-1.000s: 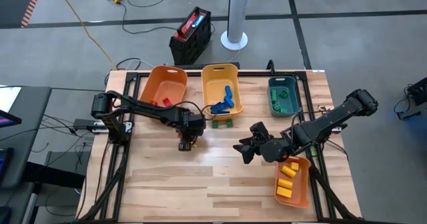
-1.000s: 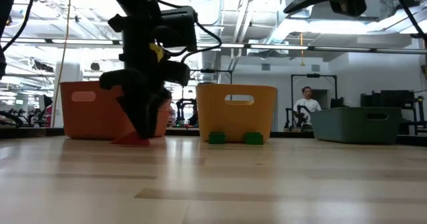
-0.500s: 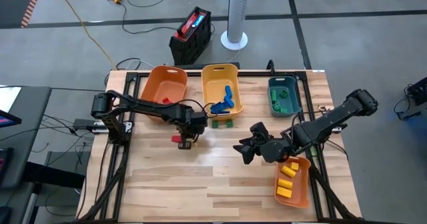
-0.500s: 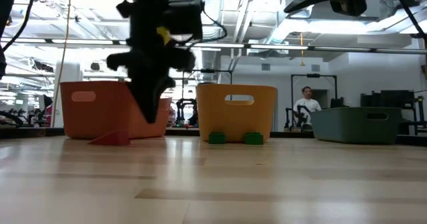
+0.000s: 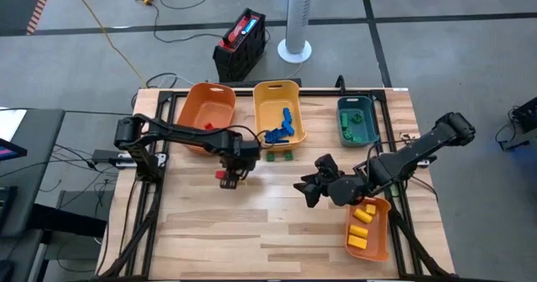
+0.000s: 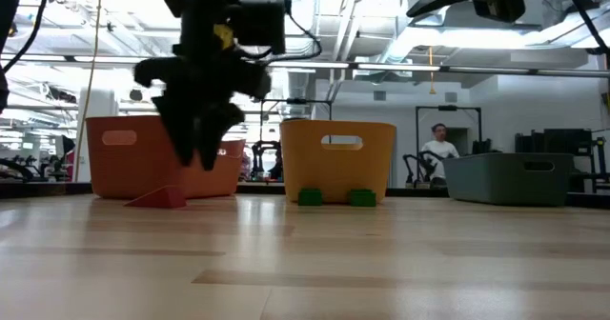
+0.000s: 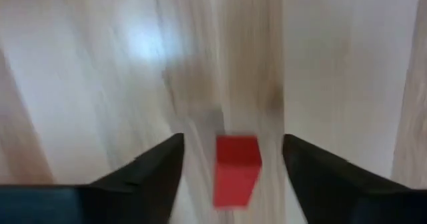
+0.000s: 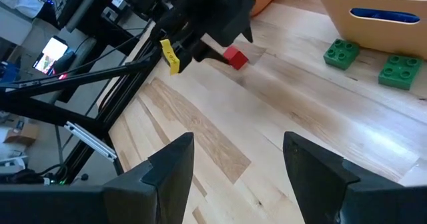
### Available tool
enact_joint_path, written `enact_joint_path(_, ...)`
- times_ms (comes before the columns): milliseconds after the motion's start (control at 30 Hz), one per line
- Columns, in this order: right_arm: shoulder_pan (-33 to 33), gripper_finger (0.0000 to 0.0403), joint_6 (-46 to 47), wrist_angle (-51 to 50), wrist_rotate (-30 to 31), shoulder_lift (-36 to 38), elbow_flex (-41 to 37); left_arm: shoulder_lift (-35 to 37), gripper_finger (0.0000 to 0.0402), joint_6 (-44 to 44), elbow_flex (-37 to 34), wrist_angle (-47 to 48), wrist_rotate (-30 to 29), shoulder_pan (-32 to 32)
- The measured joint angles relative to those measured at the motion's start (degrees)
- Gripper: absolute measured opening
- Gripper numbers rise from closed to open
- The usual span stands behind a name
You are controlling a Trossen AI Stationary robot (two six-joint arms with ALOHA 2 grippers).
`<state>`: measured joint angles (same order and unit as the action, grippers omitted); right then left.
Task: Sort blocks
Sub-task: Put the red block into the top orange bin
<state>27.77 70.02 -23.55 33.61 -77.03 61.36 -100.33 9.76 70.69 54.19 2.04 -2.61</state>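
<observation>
A small red block [image 5: 222, 175] lies flat on the wooden table, left of centre. My left gripper [image 6: 203, 161] hangs open just above it, pointing down; in the left wrist view the red block [image 7: 235, 164] shows on the wood between the two fingers, untouched. My right gripper [image 5: 304, 190] waits open in the air right of centre, aimed toward the left arm. Two green blocks [image 5: 280, 155] sit on the table against the near side of the yellow bin [image 5: 294, 93]. The red block [image 8: 234, 57] also shows in the right wrist view, under the left arm.
Along the far edge stand an orange bin [image 5: 220, 106] with red blocks, the yellow bin with blue blocks and a teal bin [image 5: 342, 118] with green blocks. A second orange bin [image 5: 382, 232] with yellow blocks sits near right. Bare wood fills the near middle.
My left gripper has risen off the table, spreading its fingers wider. The red block, which was under the fingers, now lies a little farther toward the table's left edge, resting on the wood and free of the gripper.
</observation>
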Motion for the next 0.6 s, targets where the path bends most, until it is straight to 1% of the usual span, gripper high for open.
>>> enact_joint_path(100, 0.02, 0.0240, -0.02, 0.00, 0.42, 0.00, 0.00, 0.00, 0.0288, -0.64, -2.31, 1.20, 0.01, 0.06)
enact_joint_path(167, 0.02, 0.0240, -0.02, 0.00, 0.89, 0.00, 0.00, 0.00, 0.0309, -1.04, -3.77, 1.42, -0.01, 0.08)
enact_joint_path(233, 0.02, 0.0240, -0.02, -0.02, 0.93, 0.00, 0.00, 0.00, 0.0321, -1.50, -4.95, 1.39, 0.00, 0.09)
enact_joint_path(400, 0.02, 0.0240, -0.17, -0.01, 1.00, 0.00, 0.00, 0.00, 0.0326, -1.29, -7.21, 0.37, -1.89, 1.06)
enact_joint_path(600, 0.02, 0.0240, 0.02, -0.01, 1.00, 0.00, 0.00, -0.02, 0.0310, -1.72, -9.18, -3.84, -3.19, 2.28)
